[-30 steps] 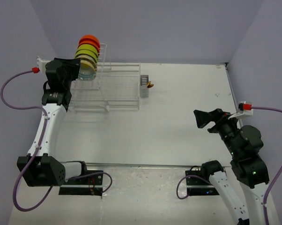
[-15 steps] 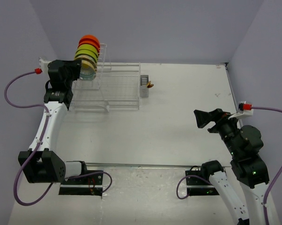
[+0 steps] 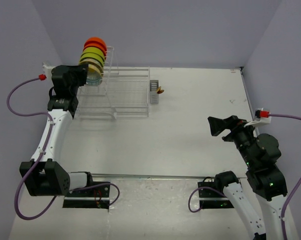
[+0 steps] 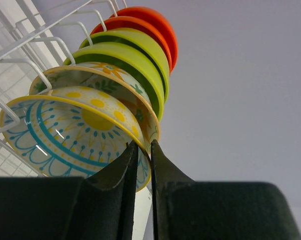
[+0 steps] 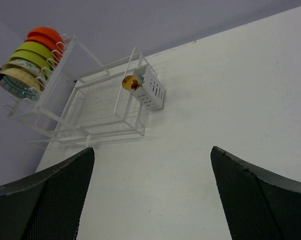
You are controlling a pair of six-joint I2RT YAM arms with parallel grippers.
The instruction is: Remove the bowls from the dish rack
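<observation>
Pinching the rim of the front patterned bowl between nearly closed jaws, the left gripper is only starting: all 6 bowls stand in the rack, while the right gripper hangs wide open, empty.

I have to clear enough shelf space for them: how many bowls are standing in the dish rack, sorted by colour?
Orange-red bowls: 2
Lime green bowls: 2
Patterned bowls: 2
Total: 6
</observation>
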